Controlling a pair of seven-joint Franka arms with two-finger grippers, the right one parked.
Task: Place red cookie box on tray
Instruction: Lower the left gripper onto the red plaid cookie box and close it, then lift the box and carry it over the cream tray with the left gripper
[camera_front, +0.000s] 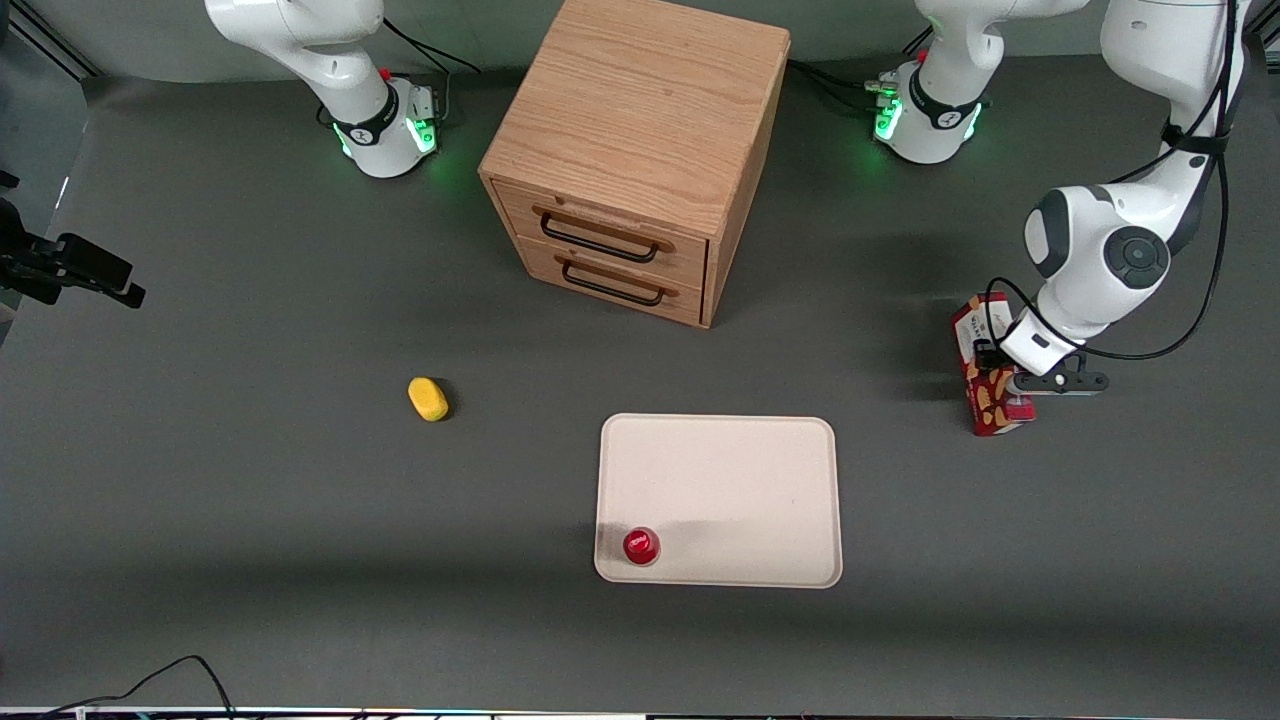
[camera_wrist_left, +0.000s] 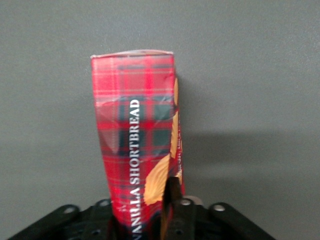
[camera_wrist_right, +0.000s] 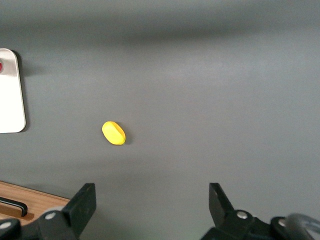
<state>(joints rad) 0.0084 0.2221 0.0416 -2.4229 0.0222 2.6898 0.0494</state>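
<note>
The red cookie box (camera_front: 984, 365) is a long tartan-red carton with cookie pictures, at the working arm's end of the table, well apart from the tray. My left gripper (camera_front: 1012, 385) is shut on it, one dark finger (camera_wrist_left: 173, 199) pressed against its side. The left wrist view shows the box (camera_wrist_left: 137, 125) reaching away from the gripper (camera_wrist_left: 145, 217) over bare grey table, its shadow falling beside it. The cream-white tray (camera_front: 740, 480) lies flat near the table's middle, nearer the front camera than the cabinet.
A small round red can (camera_front: 640, 546) stands in one corner of the tray. A wooden two-drawer cabinet (camera_front: 630, 150) stands farther from the camera. A yellow lump (camera_front: 428, 398) lies toward the parked arm's end of the table.
</note>
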